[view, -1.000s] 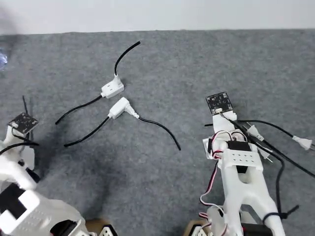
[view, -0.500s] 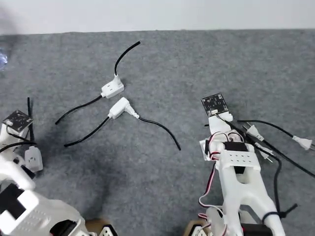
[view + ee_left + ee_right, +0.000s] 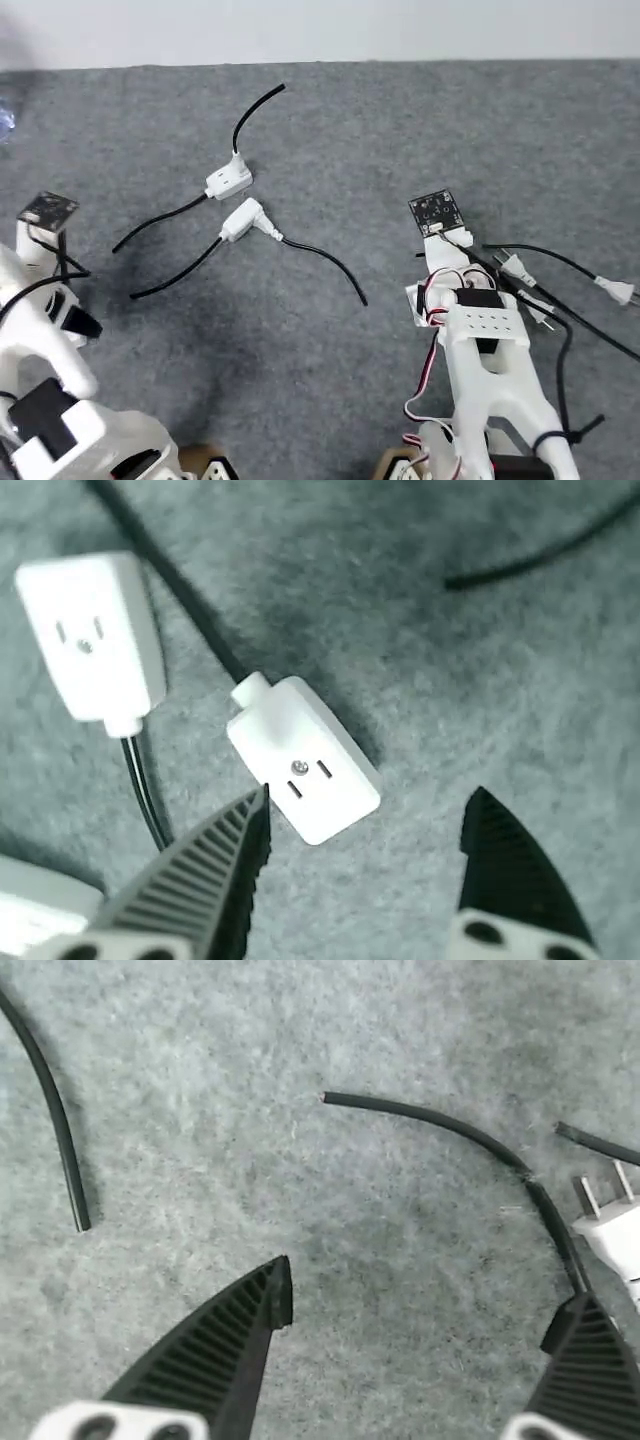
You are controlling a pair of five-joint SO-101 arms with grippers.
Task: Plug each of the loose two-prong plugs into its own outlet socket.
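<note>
- Grey carpet covers the bench (image 3: 330, 120), with a pale wall (image 3: 320, 30) beyond its far edge.
- At the bench's left edge, the left arm (image 3: 35, 300) has swung forward over the past second, carrying its wrist camera away from the near edge. We see the left gripper (image 3: 370, 798) spread wide and empty, sighted on one outlet socket (image 3: 305, 760) that lies between its jaws in the wrist view, with the gripper just above it.
- Left of the bench's middle, toward the far edge, two other sockets lie just beside each other, unmoved, each with a plug in it, trailing black cords (image 3: 245, 118).
- Right of the middle, the right arm (image 3: 480, 330) shifted slightly left, then held. Its right gripper (image 3: 430, 1285) is likewise spread and empty over carpet where black cords and a white plug lie.
- Near the right edge, the loose plugs wait untouched: two plugs (image 3: 512, 268) just beside the right arm, a third plug (image 3: 615, 291) close to the edge.
- We judge two plugs are already in sockets. The left arm appears to be lining up on a socket, while a plug has yet to be picked up.
</note>
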